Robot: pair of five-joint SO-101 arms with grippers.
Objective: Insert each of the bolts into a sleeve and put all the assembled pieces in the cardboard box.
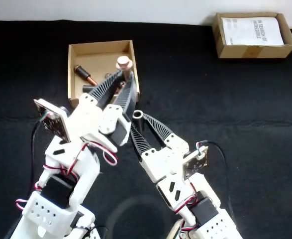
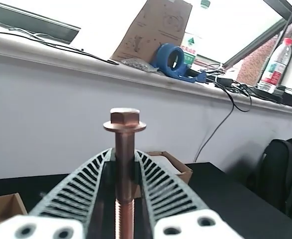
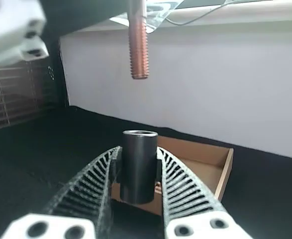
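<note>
Right gripper [image 3: 140, 149] clamps a black sleeve [image 3: 140, 167] upright, mouth up, to receive the bolt [image 3: 137, 45]. Left gripper [image 2: 125, 152] pinches the copper bolt head-up, its threaded tip hanging above the sleeve, near the cardboard box [image 1: 101, 45].

black cloth [image 1: 225, 99] | shallow box [image 1: 252, 51] holding printed sheet [image 1: 251, 31] | blue object [image 2: 171, 59] | plastic bottle [image 2: 275, 62] | dark backpack [image 2: 280, 169]

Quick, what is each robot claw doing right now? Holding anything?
Left gripper: closed on the copper-coloured hex-head bolt.
Right gripper: closed on the black cylindrical sleeve.
</note>
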